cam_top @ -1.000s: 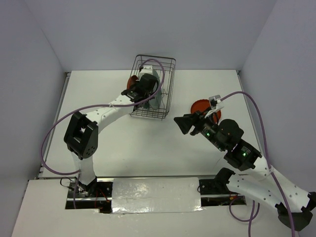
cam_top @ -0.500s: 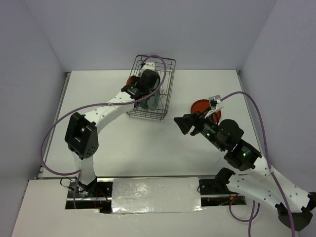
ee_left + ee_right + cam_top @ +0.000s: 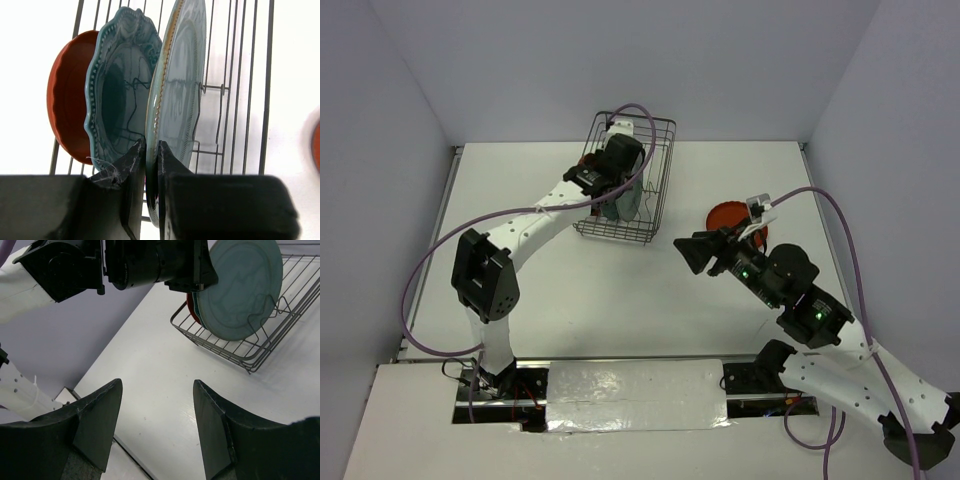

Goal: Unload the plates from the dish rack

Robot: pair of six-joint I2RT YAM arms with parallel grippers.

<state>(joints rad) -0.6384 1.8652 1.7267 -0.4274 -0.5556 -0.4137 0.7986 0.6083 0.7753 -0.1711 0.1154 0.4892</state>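
The dish rack [image 3: 645,238] stands at the back middle of the table; it also shows in the left wrist view [image 3: 235,100] and the right wrist view [image 3: 280,347]. Three plates stand on edge in it: an orange-red plate [image 3: 67,110], a scalloped teal-blue plate [image 3: 120,90] and a pale grey-teal plate [image 3: 182,85]. My left gripper [image 3: 151,147] is shut on the pale plate's rim; from above the left gripper [image 3: 618,192] is over the rack. The pale plate [image 3: 245,287] faces my right wrist camera. A second orange-red plate [image 3: 723,215] lies flat on the table. My right gripper [image 3: 684,250] is open and empty above the table.
White table top [image 3: 620,300] enclosed by pale walls. The left arm's purple cable [image 3: 440,255] loops over the left side. The flat orange-red plate lies right beside the right arm's wrist. The table's near edge [image 3: 100,440] shows below the right fingers.
My left gripper has moved a little up and farther back with the pale plate in its grip, and the rack's near corner shifted slightly left. The right arm has hardly moved.
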